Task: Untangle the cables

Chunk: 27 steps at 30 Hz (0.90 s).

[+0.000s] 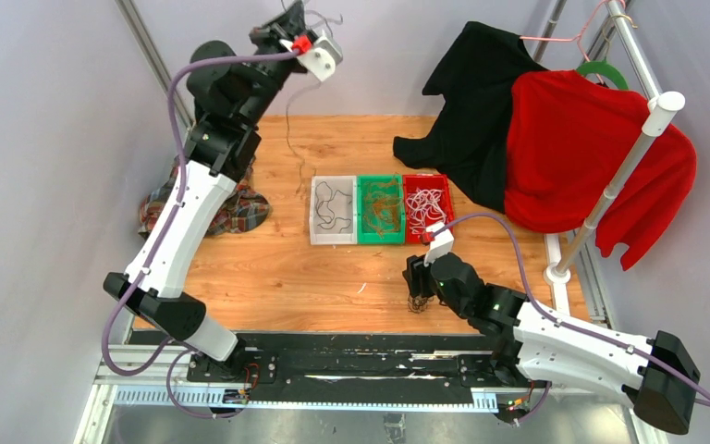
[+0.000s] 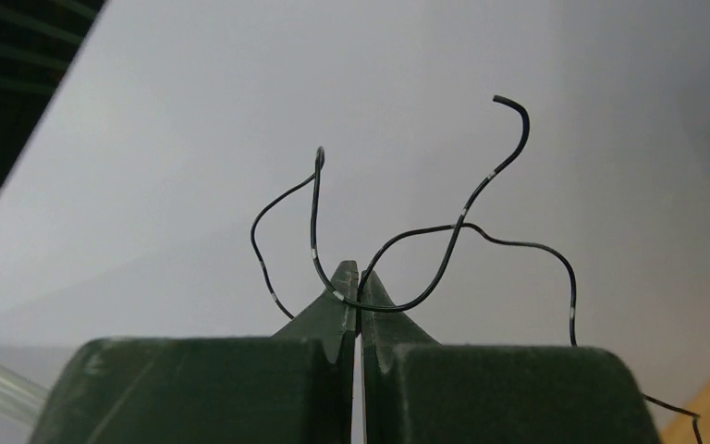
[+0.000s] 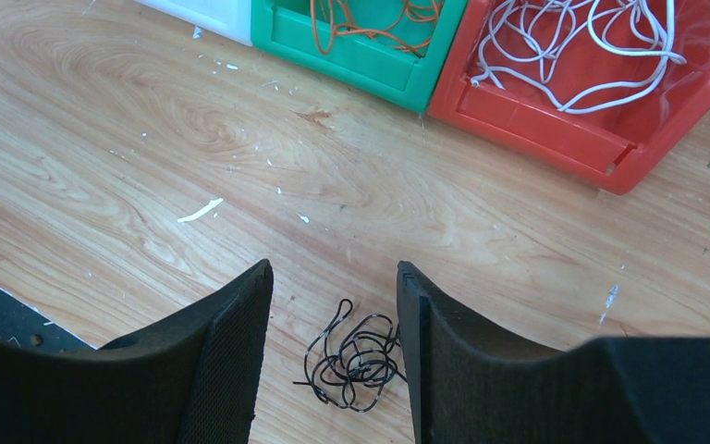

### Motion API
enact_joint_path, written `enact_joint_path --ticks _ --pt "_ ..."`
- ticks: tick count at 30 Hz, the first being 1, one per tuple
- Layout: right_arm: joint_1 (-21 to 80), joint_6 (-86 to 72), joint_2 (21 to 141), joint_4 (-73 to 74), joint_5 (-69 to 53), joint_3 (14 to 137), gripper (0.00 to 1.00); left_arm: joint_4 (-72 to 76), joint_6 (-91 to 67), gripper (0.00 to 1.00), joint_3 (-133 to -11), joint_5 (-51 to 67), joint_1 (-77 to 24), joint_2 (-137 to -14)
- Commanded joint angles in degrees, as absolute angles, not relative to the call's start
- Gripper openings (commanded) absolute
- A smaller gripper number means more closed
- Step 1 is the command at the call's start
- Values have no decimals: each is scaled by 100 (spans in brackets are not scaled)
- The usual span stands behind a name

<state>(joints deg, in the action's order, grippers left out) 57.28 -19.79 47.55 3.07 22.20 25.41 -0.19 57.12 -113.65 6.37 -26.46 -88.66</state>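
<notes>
Pinching a thin black cable (image 2: 453, 231) between fully closed fingers, the left gripper (image 2: 359, 277) is hanging raised well beyond the green bin (image 3: 351, 55). The right gripper (image 3: 333, 305) is about half open, gripping nothing, a black tangle (image 3: 356, 356) lying on the table (image 3: 102, 139) between its fingers, nearer than the green bin.

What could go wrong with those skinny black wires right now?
The left gripper pinches its black wire only at its very tips, high above the table, so it might slip out and drop. The right gripper is open over the black tangle on the table; closing there could grab the whole clump and perhaps pull the knots tighter.
</notes>
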Motion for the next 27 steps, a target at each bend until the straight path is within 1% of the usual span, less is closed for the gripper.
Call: enact_joint_path --ticks 1,5,8,16,23,27 --pt "5687 -2032 4742 160 2236 2541 52 83 5349 1 -10332 743 -2663 -8477" --pt "5688 -2028 4770 126 2200 2540 51 122 5295 0 -9372 718 -2663 -8239" --pt "5687 -2028 4790 124 2177 2549 51 217 5444 0 -8974 629 -2655 -8175" --pt "5687 -2062 4729 176 2190 2488 51 151 5538 0 -9510 599 -2640 -8239" --pt "5687 -2108 4713 204 2180 2470 50 189 5772 0 -9126 668 -2637 -8183" --pt "5687 -2121 4711 226 2172 2461 50 274 5856 0 -9296 599 -2637 -8349"
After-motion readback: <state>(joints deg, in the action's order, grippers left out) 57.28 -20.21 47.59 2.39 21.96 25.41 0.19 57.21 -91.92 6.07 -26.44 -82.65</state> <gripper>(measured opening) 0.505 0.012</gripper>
